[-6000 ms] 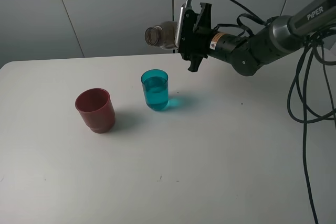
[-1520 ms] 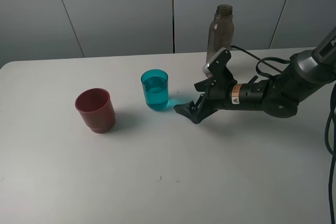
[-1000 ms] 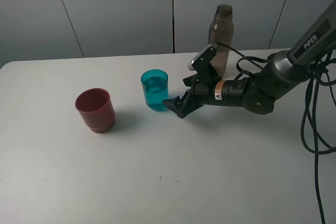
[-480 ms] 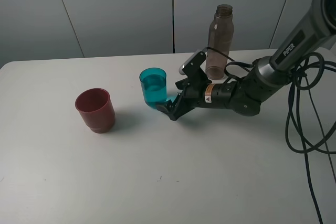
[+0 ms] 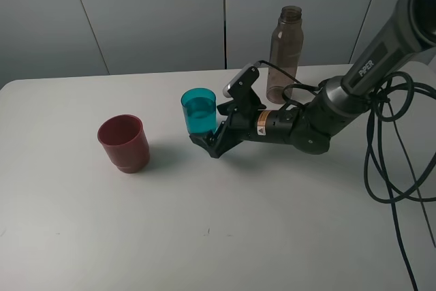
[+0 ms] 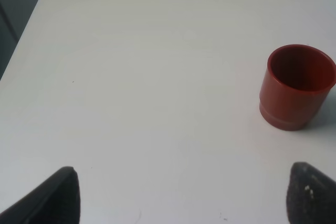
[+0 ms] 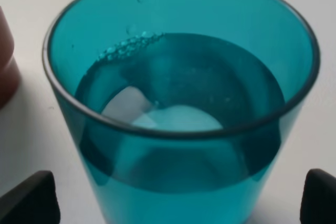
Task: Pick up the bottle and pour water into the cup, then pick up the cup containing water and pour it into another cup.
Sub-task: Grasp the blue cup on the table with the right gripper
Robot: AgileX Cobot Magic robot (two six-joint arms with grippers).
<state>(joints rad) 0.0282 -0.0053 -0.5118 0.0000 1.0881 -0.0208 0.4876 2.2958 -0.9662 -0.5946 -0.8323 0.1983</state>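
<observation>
I have my right arm's jaws spread wide, not yet clamped, with the small translucent teal plastic tumbler (image 5: 199, 109) of water standing on the white desk (image 5: 272, 223) directly between them, ready for closing.

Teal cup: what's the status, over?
Right gripper: jaws open, straddling teal cup, water inside. Left gripper: jaws open, empty. Path to red cup clear.

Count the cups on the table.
2. The teal cup sits between the open jaws of the right gripper; the red cup stands alone, left in the high view. None look hidden.
</observation>
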